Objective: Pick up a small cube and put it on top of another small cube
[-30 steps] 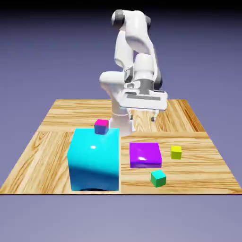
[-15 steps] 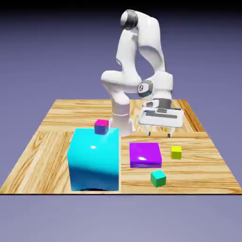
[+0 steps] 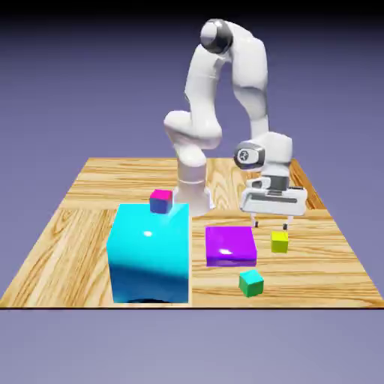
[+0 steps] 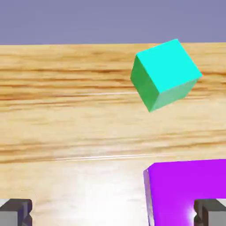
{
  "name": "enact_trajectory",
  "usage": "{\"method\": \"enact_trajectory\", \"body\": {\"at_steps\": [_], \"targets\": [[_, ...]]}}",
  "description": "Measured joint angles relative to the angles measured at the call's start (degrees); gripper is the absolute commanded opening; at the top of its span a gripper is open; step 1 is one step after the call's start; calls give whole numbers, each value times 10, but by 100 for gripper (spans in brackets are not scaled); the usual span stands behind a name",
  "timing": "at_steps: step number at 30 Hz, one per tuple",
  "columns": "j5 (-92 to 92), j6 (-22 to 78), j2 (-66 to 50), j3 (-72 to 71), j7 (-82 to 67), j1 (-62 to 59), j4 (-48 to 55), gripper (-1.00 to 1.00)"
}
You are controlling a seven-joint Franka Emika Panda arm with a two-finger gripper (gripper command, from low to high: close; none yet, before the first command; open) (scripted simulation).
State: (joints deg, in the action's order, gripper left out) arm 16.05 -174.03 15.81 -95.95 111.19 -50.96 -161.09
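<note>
The small lime cube (image 3: 280, 241) rests on the wooden table, just off the purple block's right side in the exterior view. The other small cube, teal-green (image 3: 251, 283), lies nearer the front edge. The hand view shows this teal-green cube (image 4: 165, 74) at upper right, and the lime cube is out of that frame. My gripper (image 3: 270, 223) hangs open, low over the table, just behind and above the lime cube, holding nothing. Both grey fingertips (image 4: 15, 212) show at the bottom corners of the hand view, with the gripper (image 4: 113, 212) over bare wood.
A flat purple block (image 3: 231, 245) lies left of the lime cube, and its corner (image 4: 190, 190) fills the hand view's lower right. A huge cyan cube (image 3: 150, 251) stands on the exterior view's left, with a pink-topped small cube (image 3: 160, 200) behind its top edge.
The arm has swung toward the exterior view's right and lowered, bringing the open gripper from near the base down to just behind the lime cube. No cube has moved.
</note>
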Motion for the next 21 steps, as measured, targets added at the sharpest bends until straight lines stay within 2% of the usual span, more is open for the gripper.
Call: {"method": "enact_trajectory", "body": {"at_steps": [8, 10, 21], "targets": [[28, 0, -29, -166, 119, -89, 0, 0], [28, 0, -30, -170, 122, -91, 0, 0], [-16, -91, 73, -398, 102, -317, 33, 0]]}}
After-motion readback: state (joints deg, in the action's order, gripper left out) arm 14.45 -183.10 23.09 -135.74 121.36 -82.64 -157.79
